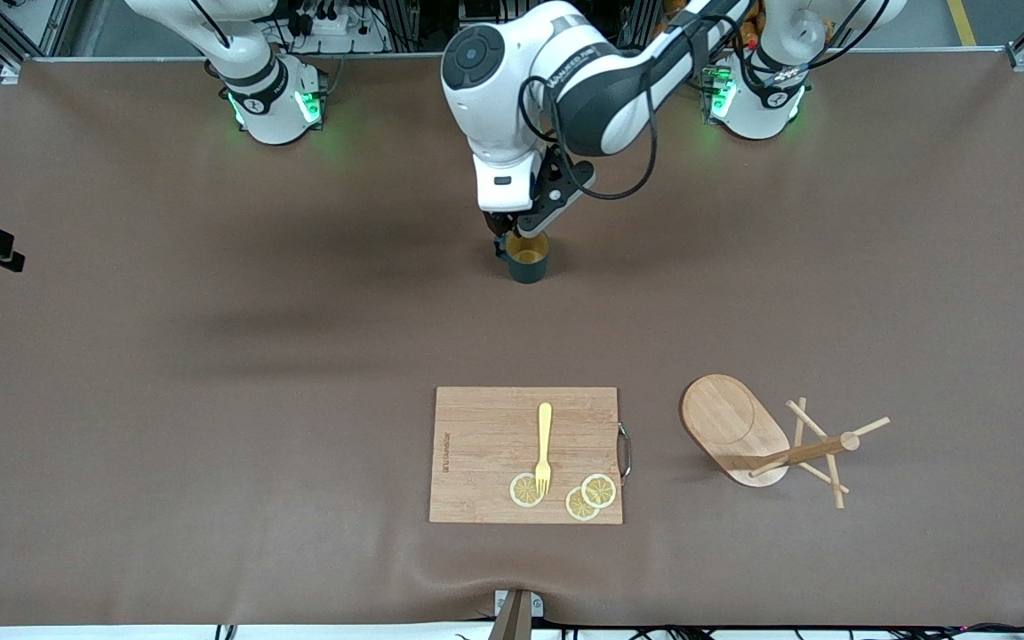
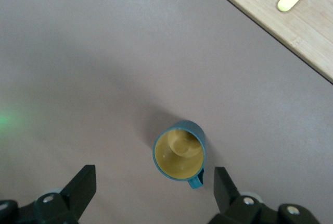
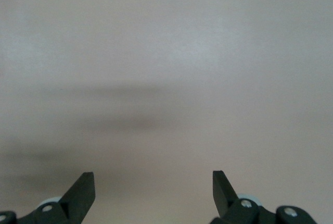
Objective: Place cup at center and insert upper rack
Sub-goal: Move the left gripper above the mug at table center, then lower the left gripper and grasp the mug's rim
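now, with your left gripper (image 2: 151, 190) hanging spread wide over the cup (image 1: 528, 257) standing toward the table's robot edge, lower squarely so both fingers straddle it, while the right gripper (image 3: 153, 190) waits open and the rack (image 1: 765, 440) stands upright.

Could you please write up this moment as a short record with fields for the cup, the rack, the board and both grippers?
cup: cup upright on the table, farther from the front camera than the cutting board
rack: upper rack standing upright on its base, beside the board, toward the left arm's end
board: holds a fork and lemon slices
left gripper: left gripper open, over the cup, not gripping it
right gripper: right gripper open over bare table; arm waits
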